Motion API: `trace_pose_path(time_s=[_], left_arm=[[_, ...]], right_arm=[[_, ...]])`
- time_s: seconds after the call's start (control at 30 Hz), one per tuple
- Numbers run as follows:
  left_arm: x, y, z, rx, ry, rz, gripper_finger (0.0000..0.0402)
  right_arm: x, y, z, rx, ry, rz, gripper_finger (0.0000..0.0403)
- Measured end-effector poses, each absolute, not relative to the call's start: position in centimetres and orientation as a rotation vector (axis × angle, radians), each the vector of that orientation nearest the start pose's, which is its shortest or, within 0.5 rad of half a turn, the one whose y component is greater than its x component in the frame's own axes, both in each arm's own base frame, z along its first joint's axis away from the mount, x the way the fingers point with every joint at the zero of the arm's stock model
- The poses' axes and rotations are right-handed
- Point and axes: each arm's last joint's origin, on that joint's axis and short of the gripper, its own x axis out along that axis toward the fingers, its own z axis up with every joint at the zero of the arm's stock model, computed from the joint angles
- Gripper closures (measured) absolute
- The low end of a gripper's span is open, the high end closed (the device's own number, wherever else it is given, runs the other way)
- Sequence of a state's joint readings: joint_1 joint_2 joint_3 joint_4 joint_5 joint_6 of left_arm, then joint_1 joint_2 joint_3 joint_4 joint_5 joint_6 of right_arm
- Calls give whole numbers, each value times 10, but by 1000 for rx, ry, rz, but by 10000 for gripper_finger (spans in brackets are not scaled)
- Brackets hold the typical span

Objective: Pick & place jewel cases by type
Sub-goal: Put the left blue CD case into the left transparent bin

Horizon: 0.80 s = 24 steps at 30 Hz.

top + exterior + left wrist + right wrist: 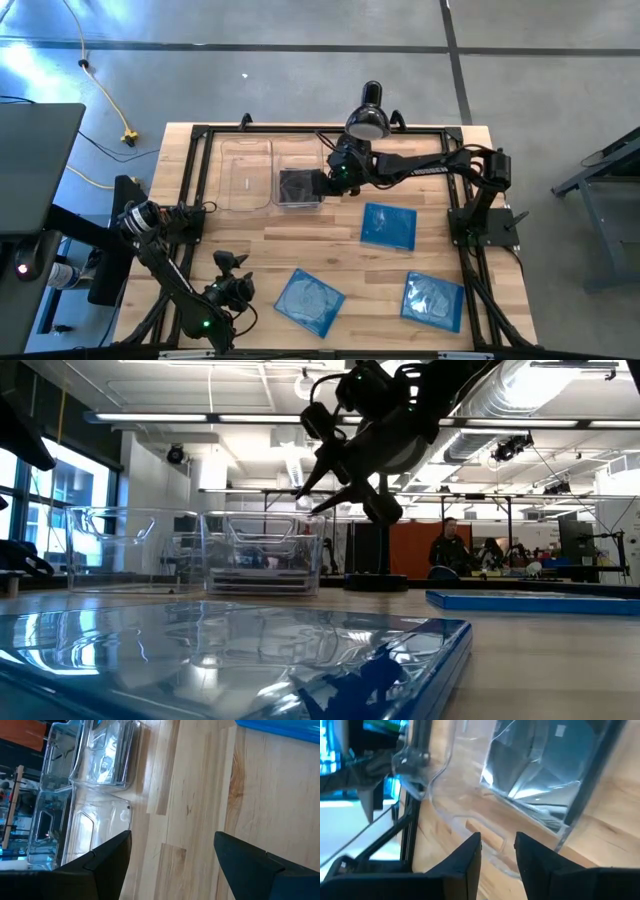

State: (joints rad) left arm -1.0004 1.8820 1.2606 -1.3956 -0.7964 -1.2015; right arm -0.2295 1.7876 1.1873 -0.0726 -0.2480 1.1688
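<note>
Right pincer (322,183) over the bin of dark cases, left pincer (232,262) idle at the near left of the counter (350,262).

My right arm reaches across the far side of the counter; its pincer hangs just above the right-hand clear bin (298,176), fingers (465,865) a little apart with nothing between them. That bin holds dark jewel cases (297,186), stacked inside; I cannot tell how many. The left-hand clear bin (246,172) sits touching it, and I see no case in it. Three blue jewel cases lie flat on the bare wood, well apart: one (388,225) near the middle just beside my right pincer's side, one (309,300) at the near edge centre, one (433,300) at the near right. My left pincer is spread wide, holding nothing, aimed across bare wood.
</note>
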Motion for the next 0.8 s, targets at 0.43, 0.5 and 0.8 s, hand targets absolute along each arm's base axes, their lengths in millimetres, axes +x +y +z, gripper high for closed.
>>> trace_pose_path(time_s=[0.43,0.5,0.8], left_arm=[[184,-243,177,441,1048,490,122],[192,-243,174,372,1127,461,124],[241,-214,173,77,1277,454,181]], right_arm=[[364,7,266,901,576,-133,315],[356,34,270,800,596,-138,318],[306,155,250,235,642,-308,334]])
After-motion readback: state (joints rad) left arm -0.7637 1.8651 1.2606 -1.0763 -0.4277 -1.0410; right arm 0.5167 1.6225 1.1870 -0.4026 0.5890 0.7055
